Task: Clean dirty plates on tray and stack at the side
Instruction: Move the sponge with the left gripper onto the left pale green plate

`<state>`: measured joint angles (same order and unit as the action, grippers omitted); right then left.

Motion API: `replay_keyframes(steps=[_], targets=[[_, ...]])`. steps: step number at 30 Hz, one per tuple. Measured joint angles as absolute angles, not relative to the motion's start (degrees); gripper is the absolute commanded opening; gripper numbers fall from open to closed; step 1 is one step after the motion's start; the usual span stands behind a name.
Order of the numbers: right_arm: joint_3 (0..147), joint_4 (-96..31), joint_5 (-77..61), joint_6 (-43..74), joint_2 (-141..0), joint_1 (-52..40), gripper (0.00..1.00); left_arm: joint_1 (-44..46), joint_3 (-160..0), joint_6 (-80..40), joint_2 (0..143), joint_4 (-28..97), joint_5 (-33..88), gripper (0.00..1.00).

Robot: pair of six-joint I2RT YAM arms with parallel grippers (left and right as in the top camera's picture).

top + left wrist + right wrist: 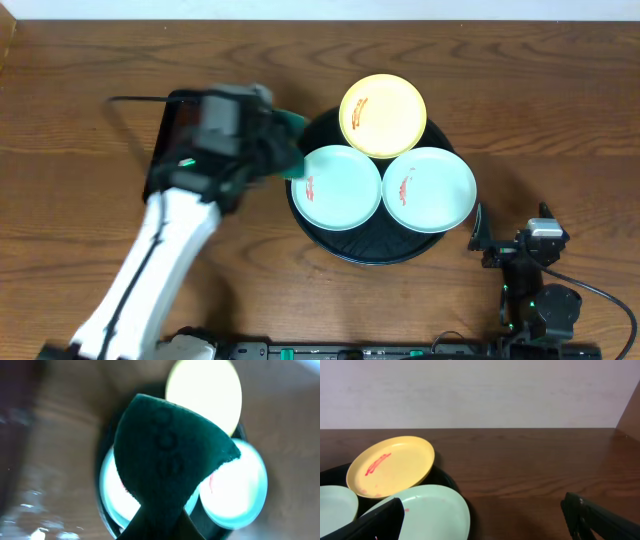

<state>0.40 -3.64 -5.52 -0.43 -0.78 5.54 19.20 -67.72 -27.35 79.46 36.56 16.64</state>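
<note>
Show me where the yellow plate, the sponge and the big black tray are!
yellow plate [383,115], overhead view, on the middle of the plate.
teal sponge [170,455], left wrist view, on the middle of its flat face.
black tray [375,246], overhead view, on the bare floor near its front rim.

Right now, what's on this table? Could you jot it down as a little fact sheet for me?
Plates: one yellow plate, two pale blue plates, all smeared red
Tray: round, black, holds all three
Left gripper: shut on teal sponge, by the tray's left edge
Right gripper: open, empty, right of the tray
Stacked aside: none yet
</note>
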Motion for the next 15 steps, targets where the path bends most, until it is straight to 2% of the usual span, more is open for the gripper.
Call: replay_keyframes(steps=[7,15], targets=[[0.4,-3.6,-5.5,-0.4,-0.8,5.5,0.99,30.2,-67.7,-34.7,92.5,35.6,13.9,0.07],[0.4,-3.6,-5.5,-0.4,-0.8,5.5,0.99,32.1,-67.6,-47.1,104.4,28.8,9.8,0.08]])
